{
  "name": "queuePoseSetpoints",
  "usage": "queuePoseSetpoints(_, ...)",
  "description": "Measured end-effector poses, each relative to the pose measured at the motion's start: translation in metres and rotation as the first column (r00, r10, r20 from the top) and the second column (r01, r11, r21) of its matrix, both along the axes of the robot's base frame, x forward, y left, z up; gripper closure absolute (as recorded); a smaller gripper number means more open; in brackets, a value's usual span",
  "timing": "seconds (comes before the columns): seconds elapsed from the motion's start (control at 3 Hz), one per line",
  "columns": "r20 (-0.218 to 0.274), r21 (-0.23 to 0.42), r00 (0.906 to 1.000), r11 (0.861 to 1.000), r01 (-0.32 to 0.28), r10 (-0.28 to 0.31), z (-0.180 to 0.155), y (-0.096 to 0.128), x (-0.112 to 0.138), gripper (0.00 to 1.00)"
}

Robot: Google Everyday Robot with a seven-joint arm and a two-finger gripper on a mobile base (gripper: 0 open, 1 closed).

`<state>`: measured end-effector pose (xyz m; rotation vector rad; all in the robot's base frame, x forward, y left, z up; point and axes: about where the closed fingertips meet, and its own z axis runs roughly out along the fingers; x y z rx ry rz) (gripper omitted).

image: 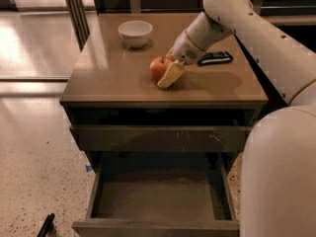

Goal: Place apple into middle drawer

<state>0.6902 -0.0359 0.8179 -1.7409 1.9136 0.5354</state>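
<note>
One apple sits on the bench, a little forward of the middle of its top. It is small and round, red-orange, with a paler yellowish patch towards its upper right, and it is smaller than the bowl behind it. The hand is down on the bench top just right of the apple, its pale tip touching the fruit's right side. The hand is shut, but whether it is pinching the apple, I cannot tell, since its far side is hidden behind the fruit. The white arm slopes down to it from the upper right.

The white bowl stands upright near the back left of the bench top, well apart from the apple. A flat black device lies to the right, near the arm's wrist.

Below the top, a shut drawer shows small pale scratches on its front. Under it the middle drawer is pulled out towards the camera, dark olive-brown, with low walls and a bare floor. The robot's pale body fills the lower right and covers the drawer's right front corner. A small dark object lies on the speckled floor at lower left.

Count: one apple, one bowl, one black device, two drawers, one hand.
</note>
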Motion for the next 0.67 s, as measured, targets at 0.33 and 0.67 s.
queuePoseSetpoints(0.33,-0.010,0.013,0.9993,0.999,0.037,-0.037,0.011,-0.019,-0.022,1.00)
queuePoseSetpoints(0.67,-0.020,0.033,0.9945,0.994,0.103,-0.103,0.026,-0.042,-0.062,1.00)
